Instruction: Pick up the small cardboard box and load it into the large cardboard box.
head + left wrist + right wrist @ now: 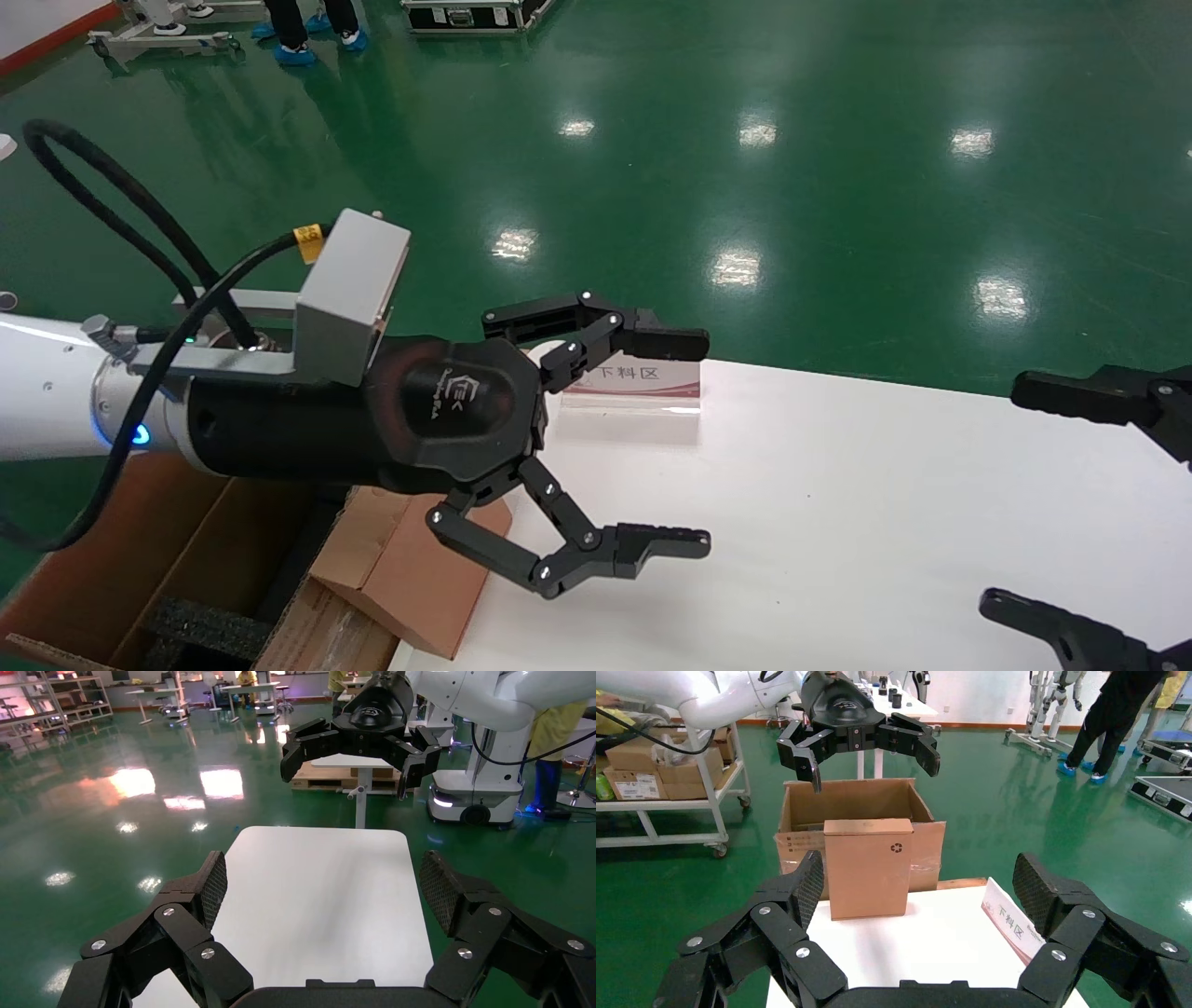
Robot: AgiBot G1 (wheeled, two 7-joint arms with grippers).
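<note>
The small cardboard box (868, 867) stands upright at the left end of the white table (838, 522), its recycling mark facing my right wrist camera. In the head view the small cardboard box (410, 568) shows just below my left gripper (700, 442). That gripper is open and empty, hovering above and slightly past the box. The large cardboard box (849, 801) sits open on the floor right behind it, with black foam (205, 624) inside. My right gripper (1004, 494) is open over the table's right end, facing the small box from a distance.
A clear sign stand with red-and-white label (633, 382) sits at the table's far edge. Green floor surrounds the table. A cart with cartons (659, 769) stands beyond the large box. People and metal frames (298, 28) are far off.
</note>
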